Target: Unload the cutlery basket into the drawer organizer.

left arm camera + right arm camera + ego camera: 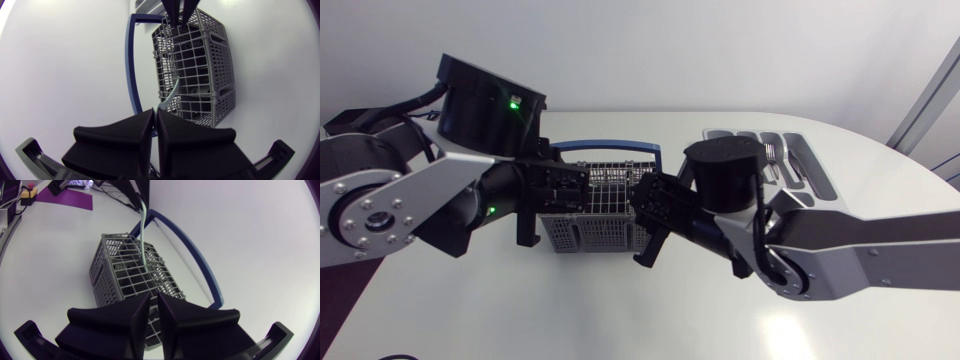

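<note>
Two arms of mine meet over the basket [582,232], a grey plastic grid standing at the middle of the white table [620,310]. From overhead, my left arm enters at 9 o'clock and my right arm at 3 o'clock. Their black grippers face each other across the basket's open top. A blue handle [610,146] arches up at the basket's 12 o'clock side.

My left gripper [155,111] has its fingers pressed together on the upper end of a thin, pale green utensil [143,230]. From that pinch the utensil runs down into one compartment of the basket. Its lower end is hidden among the grid walls, so I cannot tell what kind of utensil it is. Dark shapes sit in other compartments, too unclear to name.

My right gripper [154,296] is at the basket's 3 o'clock rim, its fingers drawn nearly together with only a slit between them. I cannot tell whether the rim wall is caught in that slit.

At about 2 o'clock from the basket, well apart from it, lies the organizer [825,185], a grey tray of long slots side by side. My right arm's black joint partly hides it. A silvery fork [770,152] lies in one slot.
</note>
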Motion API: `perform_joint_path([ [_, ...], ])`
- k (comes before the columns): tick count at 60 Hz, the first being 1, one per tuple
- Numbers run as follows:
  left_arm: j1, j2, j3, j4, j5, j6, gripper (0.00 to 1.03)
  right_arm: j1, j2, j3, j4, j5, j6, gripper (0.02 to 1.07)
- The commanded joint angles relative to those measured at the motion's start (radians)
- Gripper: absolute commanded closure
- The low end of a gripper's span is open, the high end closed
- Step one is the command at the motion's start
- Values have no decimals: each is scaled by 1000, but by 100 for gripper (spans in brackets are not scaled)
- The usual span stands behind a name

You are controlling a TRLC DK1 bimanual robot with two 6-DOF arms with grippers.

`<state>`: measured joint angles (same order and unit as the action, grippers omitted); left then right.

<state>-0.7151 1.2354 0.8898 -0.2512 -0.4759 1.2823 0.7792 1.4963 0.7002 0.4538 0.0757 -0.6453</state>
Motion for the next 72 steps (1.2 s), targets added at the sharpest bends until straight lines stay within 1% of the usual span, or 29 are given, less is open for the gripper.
perform_joint_path([
  [1,11,-11,-15,20,-7,-9,100,17,51,32,25,6,33,93],
  [10,13,-11,6,17,-7,8,100,29,101,39,57,9,36,93],
  [23,8,-28,1,15,-7,11,100,28,120,35,83,15,36,94],
  [32,14,-37,-42,53,-6,6,100,28,134,42,94,18,33,94],
  [37,29,-39,-42,63,11,5,100,28,142,42,97,18,33,94],
  [40,45,-37,-38,63,22,8,100,28,145,42,97,18,33,94],
  [52,48,-36,-17,52,25,11,100,28,153,39,112,18,36,94],
  [72,34,-80,-45,41,23,-8,100,22,190,56,125,19,32,94],
])
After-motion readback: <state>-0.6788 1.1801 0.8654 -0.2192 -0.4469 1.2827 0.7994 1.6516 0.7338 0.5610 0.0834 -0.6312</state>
